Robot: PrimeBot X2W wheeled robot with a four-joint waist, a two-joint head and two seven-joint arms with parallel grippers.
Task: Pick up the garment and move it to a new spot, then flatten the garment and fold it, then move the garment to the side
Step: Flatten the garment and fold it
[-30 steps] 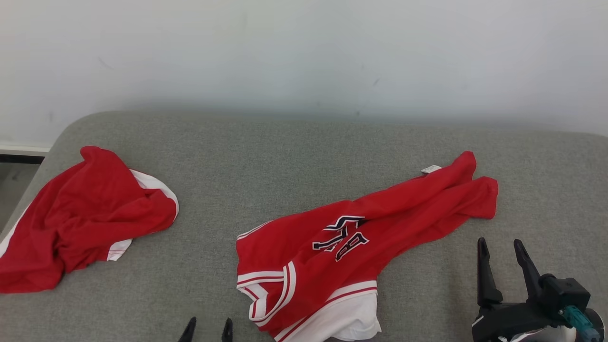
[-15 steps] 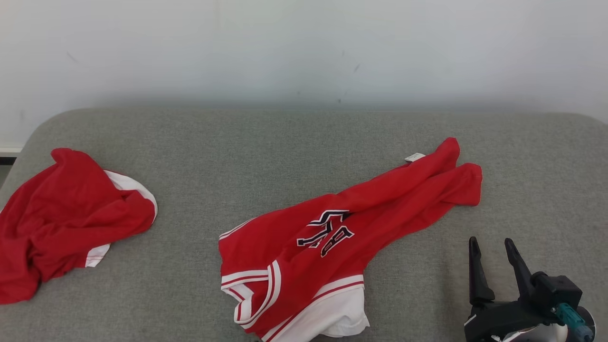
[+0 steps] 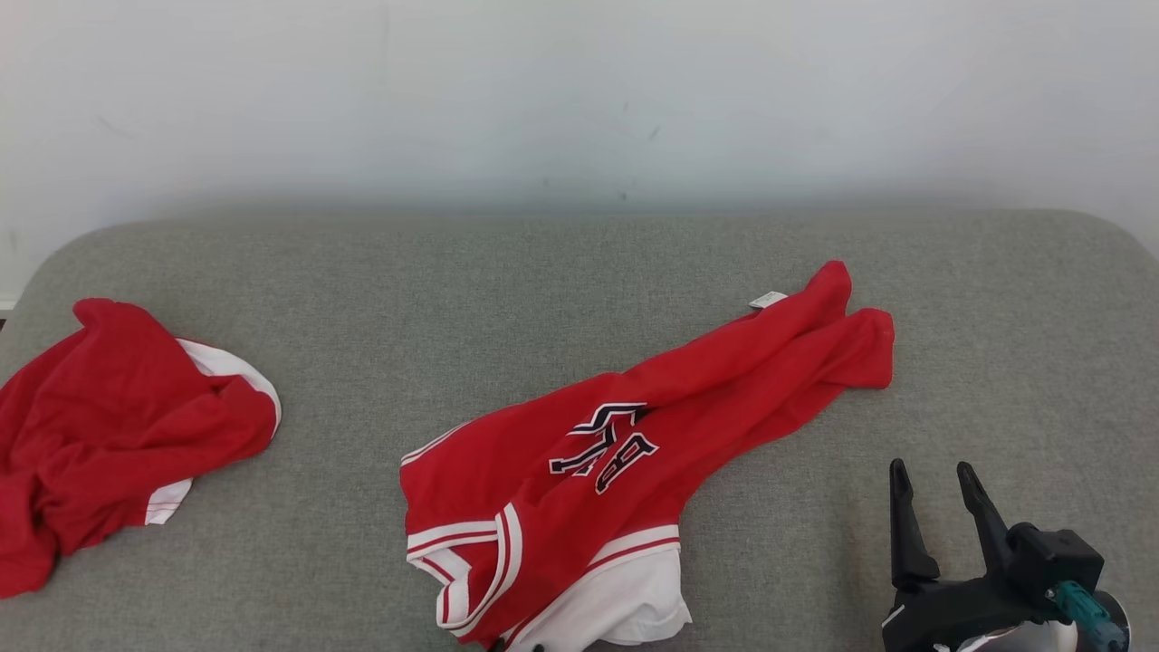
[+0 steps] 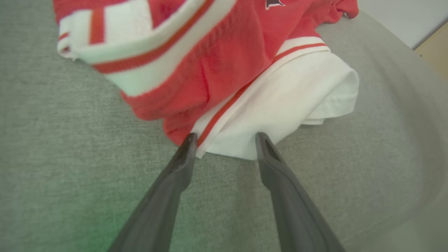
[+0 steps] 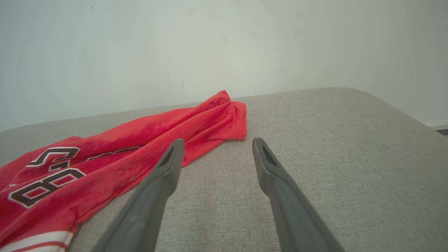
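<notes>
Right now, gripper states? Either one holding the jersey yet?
Left gripper: open, tips at the white hem of the jersey, not gripping it.
Right gripper: open, empty.

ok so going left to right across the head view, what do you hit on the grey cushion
crumpled red garment → red jersey with dark lettering, stretched out mid-cushion → right gripper, jaws open
</notes>
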